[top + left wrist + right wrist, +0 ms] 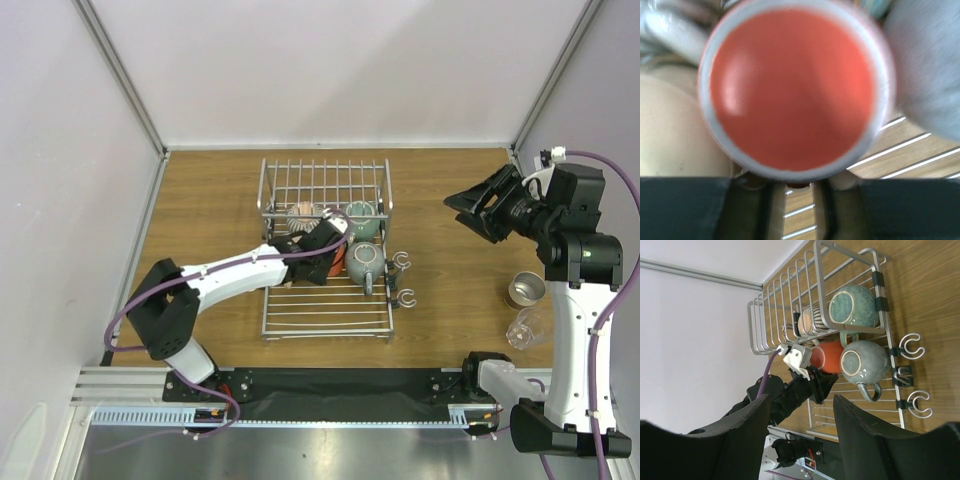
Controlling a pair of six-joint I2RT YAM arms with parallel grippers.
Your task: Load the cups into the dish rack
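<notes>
The dish rack [325, 330] stands mid-table. A ribbed cup [302, 212] and a teal-green cup [360, 217] lie in its raised back section. A grey-green mug [366, 262] lies on the slatted base. My left gripper [322, 262] reaches into the rack and is opening to let go of the red-orange cup [341, 263] beside that mug. The cup's round face fills the left wrist view [792, 90], with wood and slats showing between the fingertips. My right gripper [468, 220] is open and empty, held in the air right of the rack. A shiny metal cup [526, 290] and a clear glass [525, 328] stand at the table's right.
Two wire hooks [404, 280] stick out of the rack's right side. The right wrist view looks down on the rack [785, 305], the teal-green cup [852, 306], the grey-green mug [865, 362] and the left arm. Walls close the table at back and both sides.
</notes>
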